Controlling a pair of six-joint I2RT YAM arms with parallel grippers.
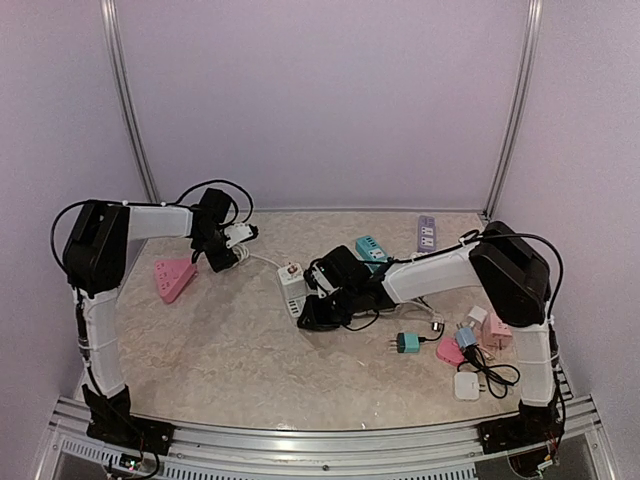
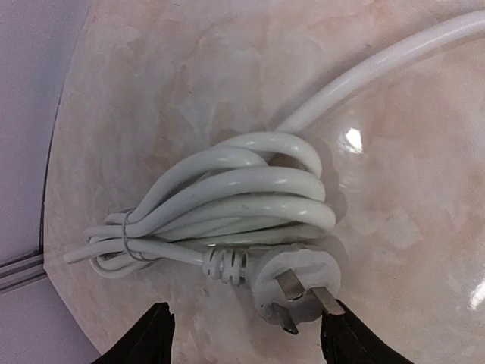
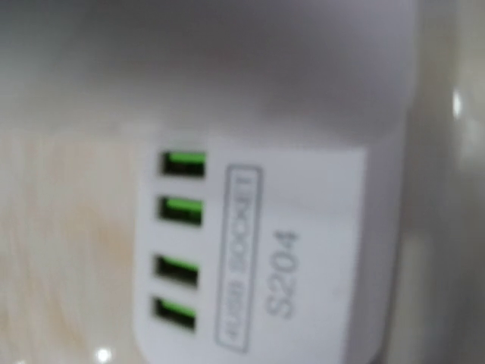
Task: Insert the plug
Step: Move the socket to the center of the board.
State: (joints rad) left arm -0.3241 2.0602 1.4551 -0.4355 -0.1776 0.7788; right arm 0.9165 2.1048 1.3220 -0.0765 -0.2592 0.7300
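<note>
The plug (image 2: 295, 292) should be light and rigid, but its coiled cord (image 2: 227, 197) looks springy and may drag. It lies on the bench (image 2: 189, 76) just ahead of your left end effector (image 2: 248, 330), jaws apart. Your right end effector (image 1: 318, 305) sits at the strip (image 3: 303, 250); whether apart or together, you cannot tell.

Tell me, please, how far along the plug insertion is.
The white adapter is already plugged into the strip; the white plug lies on the table beside its coiled cable, ungrasped. In hand: the left pincer is open at the plug; the right pincer is at the white socket strip. Left: only drawing the grippers back.
</note>
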